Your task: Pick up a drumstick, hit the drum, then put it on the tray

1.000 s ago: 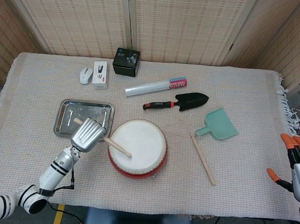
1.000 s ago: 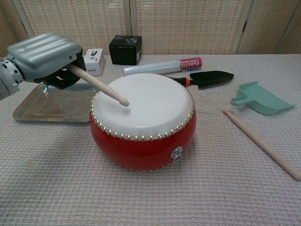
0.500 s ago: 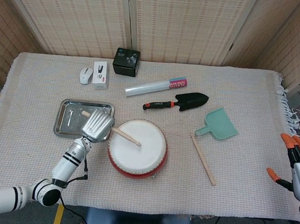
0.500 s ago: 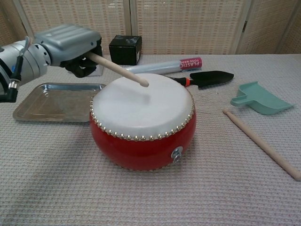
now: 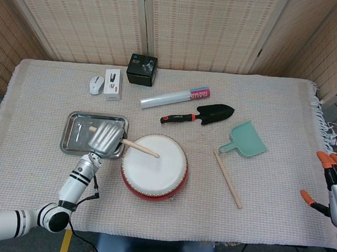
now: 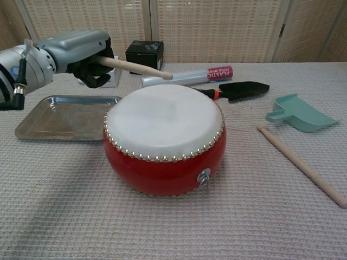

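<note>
Above the drum (image 6: 164, 135), left hand (image 5: 105, 138) clamped round the stick (image 6: 135, 66), tip raised off the skin, probably for a swing or a carry to the tray (image 5: 74, 122) just beside. Right hand (image 5: 334, 187) idle, holding nothing, fingers apart.

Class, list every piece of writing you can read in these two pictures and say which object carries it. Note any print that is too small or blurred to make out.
"PLASTIC FOOD WRAP", upside down in the chest view, on the pink end label of the plastic wrap roll.
Black box: a small pale logo on top, too small to read.
White box: dark and red marks, unreadable.
Nothing else legible.
</note>
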You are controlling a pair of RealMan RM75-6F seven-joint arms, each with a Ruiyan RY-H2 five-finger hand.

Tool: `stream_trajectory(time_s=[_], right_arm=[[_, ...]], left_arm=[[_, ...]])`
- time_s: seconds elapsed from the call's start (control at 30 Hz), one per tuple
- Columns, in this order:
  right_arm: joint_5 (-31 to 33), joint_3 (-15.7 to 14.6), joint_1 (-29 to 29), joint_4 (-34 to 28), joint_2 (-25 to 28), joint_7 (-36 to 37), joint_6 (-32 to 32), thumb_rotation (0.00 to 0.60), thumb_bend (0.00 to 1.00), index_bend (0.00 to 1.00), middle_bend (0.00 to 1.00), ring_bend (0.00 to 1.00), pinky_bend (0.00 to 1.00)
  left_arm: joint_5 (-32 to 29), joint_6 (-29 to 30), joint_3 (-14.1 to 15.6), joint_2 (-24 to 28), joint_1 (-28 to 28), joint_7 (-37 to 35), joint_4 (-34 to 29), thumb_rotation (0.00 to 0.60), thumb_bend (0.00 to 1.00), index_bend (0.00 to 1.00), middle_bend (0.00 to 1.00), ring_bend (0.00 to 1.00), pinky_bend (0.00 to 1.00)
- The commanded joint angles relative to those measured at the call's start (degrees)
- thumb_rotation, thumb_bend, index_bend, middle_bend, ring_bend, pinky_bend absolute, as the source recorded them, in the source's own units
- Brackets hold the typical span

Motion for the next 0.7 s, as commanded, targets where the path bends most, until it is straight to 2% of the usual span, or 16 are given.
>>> stream_trajectory(time_s=[0.03,0.13,0.3,0.37,0.53,0.63,0.7], right_arm=[[0.0,0.0,0.0,0.0,0.0,0.0,-0.1,0.600,0.16,0.07,0.12,0.00,0.08],[0.1,-0.1,0.0,0.0,0.0,0.0,-0.2,0.600,0.16,0.07,0.12,0.00,0.08],[0.5,-0.5,0.0,-0.5,0.5,-0.4,-1.2,0.600,0.16,0.07,0.12,0.00,0.08],[1.1,-1.0,0.1,-1.5,1.3,-0.9,-2.8,0.600,0.16,0.07,0.12,0.00,0.08],[1.5,-1.9,0.6,-3.2,2.5,-1.6,-5.4,0.600,0.16,0.07,0.12,0.00,0.07],[1.1,-2.2,0.9,-3.1,2.5,-1.5,-6.0,0.600,0.16,0.06,0.11,0.00,0.03],[0.8,-2.5,1.1,-3.1,2.5,-1.8,-6.5,0.600,0.16,0.05,0.10,0.00,0.00]], left_arm=[[2.6,1.5,5.1,-2.2,-1.8,11.7,6.5,0.600,0.72,1.00,1.00,1.00,1.00],[2.8,2.8,5.6,-3.3,-1.7,12.2,7.5,0.600,0.72,1.00,1.00,1.00,1.00],[-1.3,3.7,-0.2,-1.4,0.9,-3.1,0.4,0.600,0.71,1.00,1.00,1.00,1.00],[-0.7,3.9,-0.6,-0.5,1.2,-5.3,-0.2,0.600,0.71,1.00,1.00,1.00,1.00],[2.4,4.1,2.9,-1.4,0.3,-1.2,3.5,0.600,0.71,1.00,1.00,1.00,1.00],[4.6,4.0,5.9,-3.4,-0.9,4.0,8.1,0.600,0.71,1.00,1.00,1.00,1.00],[5.0,4.2,6.8,-4.5,-1.3,6.7,10.5,0.600,0.71,1.00,1.00,1.00,1.00]])
